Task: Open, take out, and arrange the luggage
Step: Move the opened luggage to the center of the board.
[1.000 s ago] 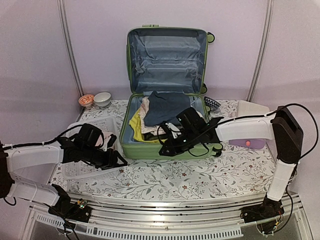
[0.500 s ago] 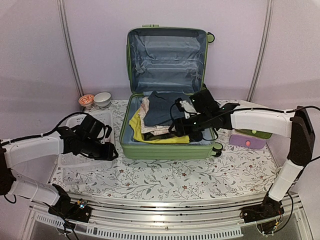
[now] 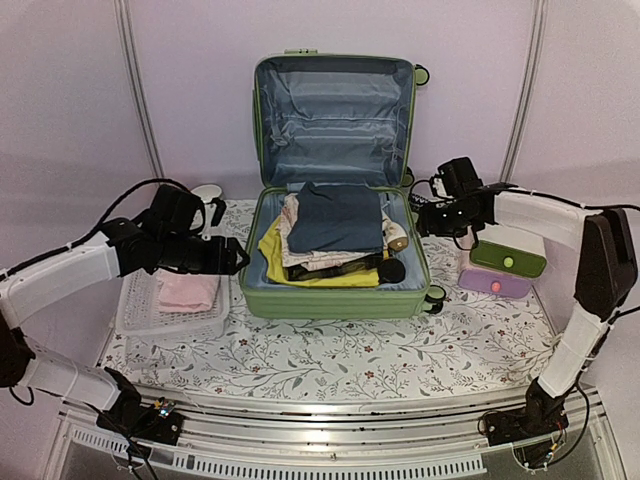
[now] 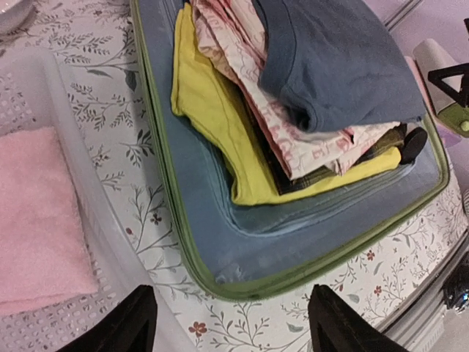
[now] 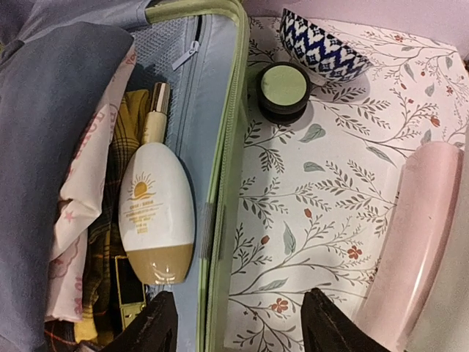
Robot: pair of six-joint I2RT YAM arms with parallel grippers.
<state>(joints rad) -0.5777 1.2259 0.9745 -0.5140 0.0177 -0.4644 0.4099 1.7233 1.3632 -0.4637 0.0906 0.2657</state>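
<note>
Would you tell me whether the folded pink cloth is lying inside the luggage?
No, the pink cloth lies in the white basket beside the luggage.

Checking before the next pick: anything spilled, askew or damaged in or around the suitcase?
Nothing looks spilled or damaged. The luggage lies open with its lid upright. Two minor oddities: the folded clothes are stacked unevenly with their edges offset, and a white bottle lies loose between the stack and the case's right wall.

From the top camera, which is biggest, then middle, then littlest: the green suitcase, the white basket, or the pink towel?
1. Green luggage, by far the biggest.
2. White basket.
3. Pink towel, the littlest; it lies inside the basket.
</note>
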